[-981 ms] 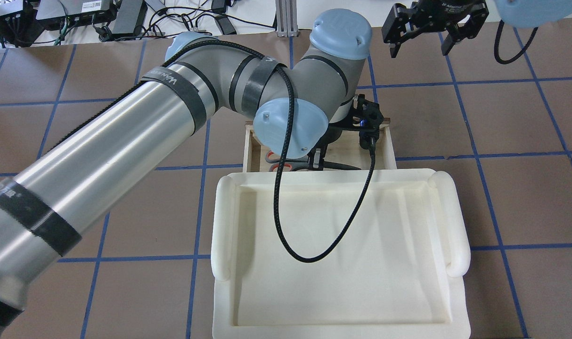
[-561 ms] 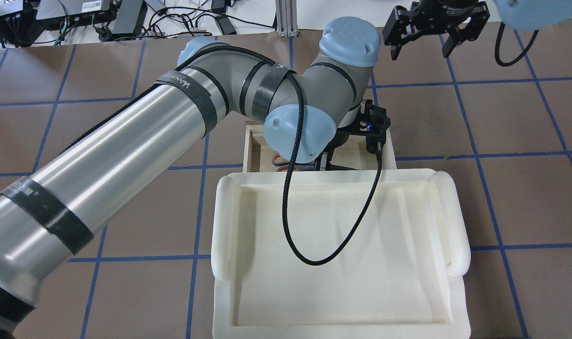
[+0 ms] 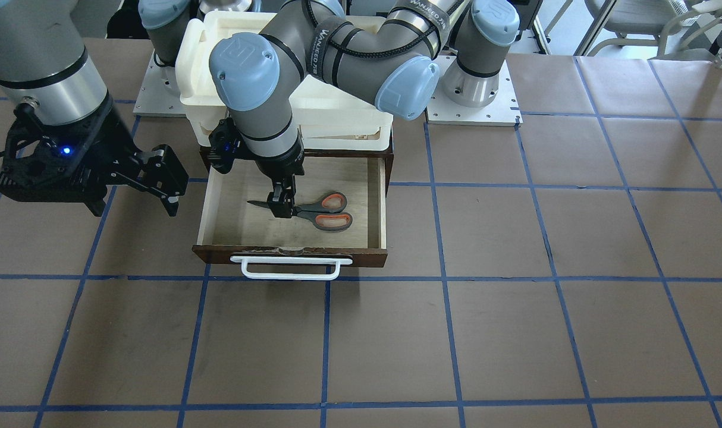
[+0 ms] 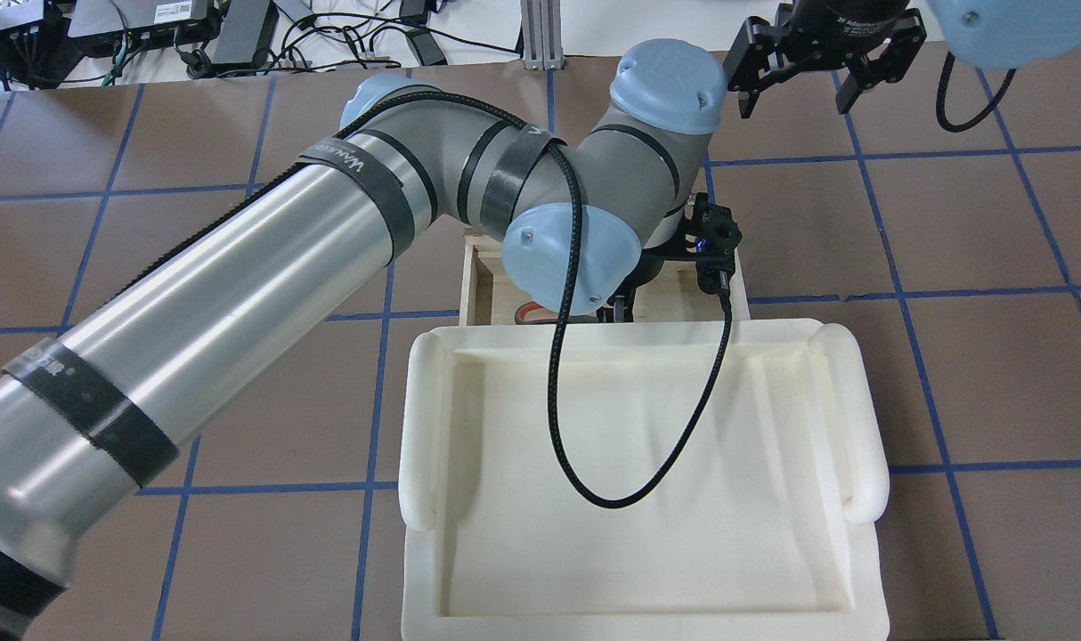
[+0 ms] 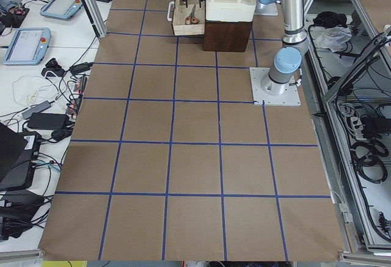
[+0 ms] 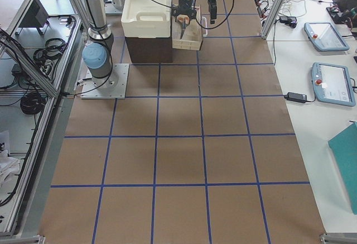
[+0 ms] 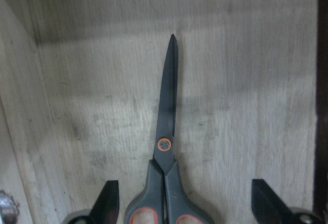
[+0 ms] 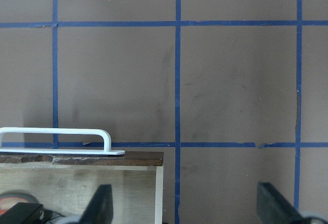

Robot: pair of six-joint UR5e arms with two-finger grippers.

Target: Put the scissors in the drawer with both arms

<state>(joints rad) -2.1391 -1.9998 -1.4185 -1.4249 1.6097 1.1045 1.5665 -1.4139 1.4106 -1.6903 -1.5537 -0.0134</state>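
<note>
The scissors (image 7: pixel 166 111) lie flat on the pale floor of the open drawer (image 3: pixel 373 254). The left gripper (image 3: pixel 281 205) hangs directly over them. Its fingers (image 7: pixel 108 203) are spread wide, one at each side of the handles, and grip nothing. The right gripper (image 8: pixel 187 206) is also wide and empty. It hovers above the table, just beside the drawer's front corner, near the white bar handle (image 8: pixel 56 134).
</note>
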